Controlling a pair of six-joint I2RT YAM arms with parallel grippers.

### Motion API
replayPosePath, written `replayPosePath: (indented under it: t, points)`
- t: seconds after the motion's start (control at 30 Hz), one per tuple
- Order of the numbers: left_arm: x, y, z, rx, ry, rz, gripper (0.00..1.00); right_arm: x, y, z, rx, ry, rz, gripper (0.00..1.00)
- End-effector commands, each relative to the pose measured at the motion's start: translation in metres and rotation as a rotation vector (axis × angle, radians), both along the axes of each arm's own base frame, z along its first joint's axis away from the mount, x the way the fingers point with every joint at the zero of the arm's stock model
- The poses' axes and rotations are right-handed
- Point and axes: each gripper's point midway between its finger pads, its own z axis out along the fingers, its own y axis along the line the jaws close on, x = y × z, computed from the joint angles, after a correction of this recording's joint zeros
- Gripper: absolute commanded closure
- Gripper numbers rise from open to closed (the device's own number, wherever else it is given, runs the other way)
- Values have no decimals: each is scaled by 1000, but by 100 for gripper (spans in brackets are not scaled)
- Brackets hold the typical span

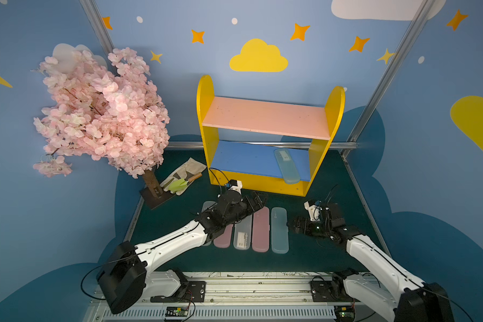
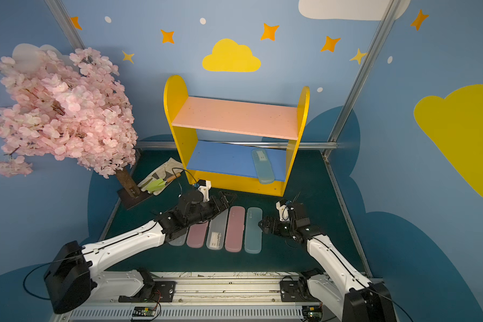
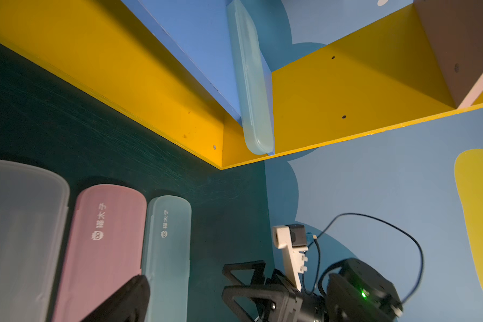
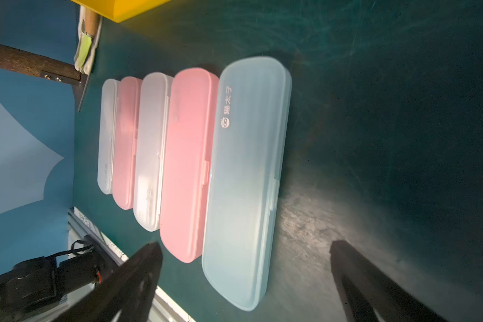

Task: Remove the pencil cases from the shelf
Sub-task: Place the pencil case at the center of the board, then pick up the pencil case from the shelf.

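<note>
One long pale blue translucent plastic pencil case [image 1: 287,166] is lying on the blue lower board [image 1: 243,160] of the yellow-sided two-tier shelf [image 1: 205,111], just beside the right side panel [image 1: 318,164]. Its long axis is running from back to front, and its near rounded end is sticking out over the board's front edge, toward the arms. Five other cases [image 1: 260,231] are lying side by side on the dark green table [image 1: 332,181]. The right gripper [image 1: 290,224] is standing released and empty beside that row, almost straight in front of the shelved case but pointing sideways. The left gripper [image 1: 262,197] is also spread and holding nothing. It is pointing toward the shelf and seems slightly nearer, with the case lying forward and to its right.
</note>
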Motion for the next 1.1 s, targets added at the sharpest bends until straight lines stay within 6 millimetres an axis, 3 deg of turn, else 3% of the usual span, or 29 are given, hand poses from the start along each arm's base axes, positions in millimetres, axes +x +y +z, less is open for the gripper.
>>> replayPosePath:
  t: [0.0,0.23,0.43,1.07]
  points:
    - [15,-20,13,-110,3,18,1,2,-24,11,-74,-96,-102,2]
    - [53,-62,2,-162,28,36,3,-5,-40,44,-53,-376,-144,1]
    - [79,-98,-10,-207,43,23,10,-8,-43,54,-28,-431,-166,1]
    - [127,-126,-31,-154,-4,95,21,-8,-45,49,-36,-424,-177,1]
